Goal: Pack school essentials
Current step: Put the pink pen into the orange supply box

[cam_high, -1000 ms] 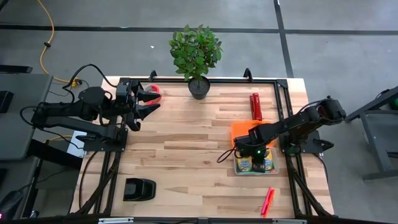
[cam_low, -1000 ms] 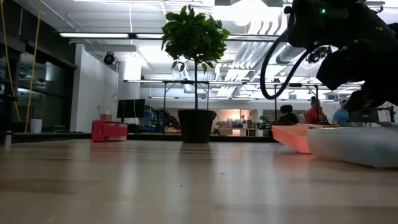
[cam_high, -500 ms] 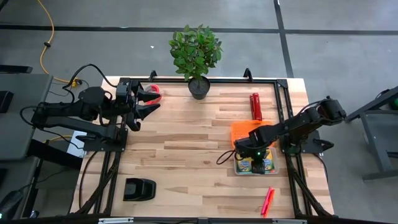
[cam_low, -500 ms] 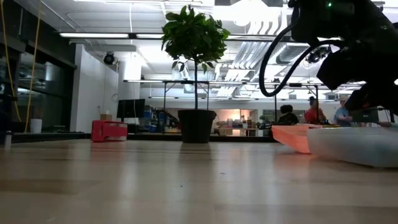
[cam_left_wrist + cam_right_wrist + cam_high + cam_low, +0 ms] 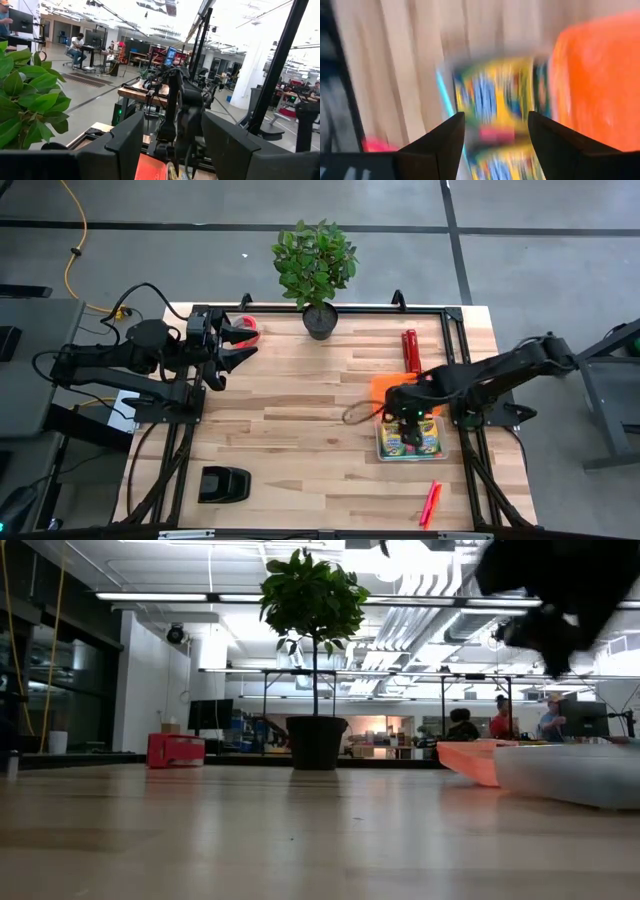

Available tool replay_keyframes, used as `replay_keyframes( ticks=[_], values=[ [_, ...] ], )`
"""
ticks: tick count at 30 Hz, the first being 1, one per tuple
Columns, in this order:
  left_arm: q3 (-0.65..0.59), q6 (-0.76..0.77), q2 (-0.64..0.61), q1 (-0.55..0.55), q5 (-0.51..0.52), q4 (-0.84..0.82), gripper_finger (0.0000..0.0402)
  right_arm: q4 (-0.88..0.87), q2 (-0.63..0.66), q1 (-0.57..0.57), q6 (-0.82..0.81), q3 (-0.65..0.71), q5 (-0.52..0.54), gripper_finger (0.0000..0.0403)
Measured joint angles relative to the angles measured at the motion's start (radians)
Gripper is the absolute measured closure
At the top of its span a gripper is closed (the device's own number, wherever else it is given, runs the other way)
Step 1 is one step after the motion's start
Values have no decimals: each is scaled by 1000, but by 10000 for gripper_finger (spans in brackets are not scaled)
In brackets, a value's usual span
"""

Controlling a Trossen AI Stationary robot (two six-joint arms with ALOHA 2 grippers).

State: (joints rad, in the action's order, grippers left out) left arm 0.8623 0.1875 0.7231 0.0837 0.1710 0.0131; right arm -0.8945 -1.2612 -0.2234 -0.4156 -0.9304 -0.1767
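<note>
Two yellow-and-green crayon boxes (image 5: 410,438) lie flat in a clear tray (image 5: 381,452) at the table's right; they also show in the right wrist view (image 5: 492,95). A pink bit (image 5: 497,134) shows between them. My right gripper (image 5: 402,410) hovers open above the tray's far end, holding nothing. Pink markers (image 5: 430,502) lie on the table near the front right edge. My left gripper (image 5: 240,340) waits open at the far left, beside a red tape roll (image 5: 248,325).
An orange lid (image 5: 392,390) lies just beyond the tray. A red cylinder (image 5: 410,350) lies at the far right. A potted plant (image 5: 318,275) stands at the far middle, and a black object (image 5: 223,483) sits at the near left. Bare wood spans the table's middle.
My right gripper has risen out of the tray and drawn back a little toward the far edge. The crayon boxes stay in the tray and now show less covered from above.
</note>
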Motion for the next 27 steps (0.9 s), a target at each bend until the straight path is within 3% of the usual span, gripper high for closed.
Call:
replay_keyframes(
  ticks=[5, 8, 11, 18, 27],
  values=[
    [0, 0, 0, 0, 0, -2, 213, 459, 148, 1, -130, 100, 237, 192],
    [0, 1, 0, 0, -9, -2, 213, 734, 178, 21, -92, 138, 379, 192],
    [0, 1, -3, 0, -50, -2, 213, 937, 183, 54, 7, 140, 413, 192],
    [0, -6, -4, 0, -66, -15, 213, 1076, 182, 100, 193, 90, 412, 192],
    [0, -8, -3, 0, -54, -21, 213, 1079, 182, 100, 215, 81, 410, 192]
  ],
)
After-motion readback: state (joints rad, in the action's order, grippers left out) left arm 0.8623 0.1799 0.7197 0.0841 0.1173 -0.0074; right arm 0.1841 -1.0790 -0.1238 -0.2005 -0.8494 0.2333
